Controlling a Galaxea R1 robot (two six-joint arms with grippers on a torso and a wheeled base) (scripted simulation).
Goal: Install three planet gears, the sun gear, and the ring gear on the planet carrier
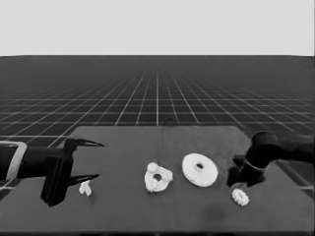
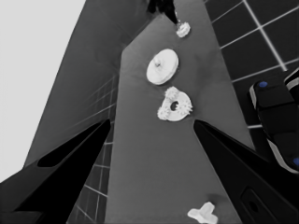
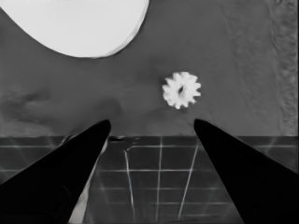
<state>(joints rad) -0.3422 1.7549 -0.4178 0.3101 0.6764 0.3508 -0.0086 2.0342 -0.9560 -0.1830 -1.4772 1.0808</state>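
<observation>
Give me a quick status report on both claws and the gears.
Left claw parked open over the table's left end, thin white piece below it. Right claw open near a loose gear. Gears sit on the smaller round part; larger round part beside.

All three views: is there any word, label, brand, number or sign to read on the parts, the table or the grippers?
None: no view shows any text.
The larger round part, the smaller round part with gears on it, the loose gear and the thin white piece are plain white.
The table, the left gripper and the right gripper are unmarked.
The blue lights on the dark machinery are not signs.
</observation>
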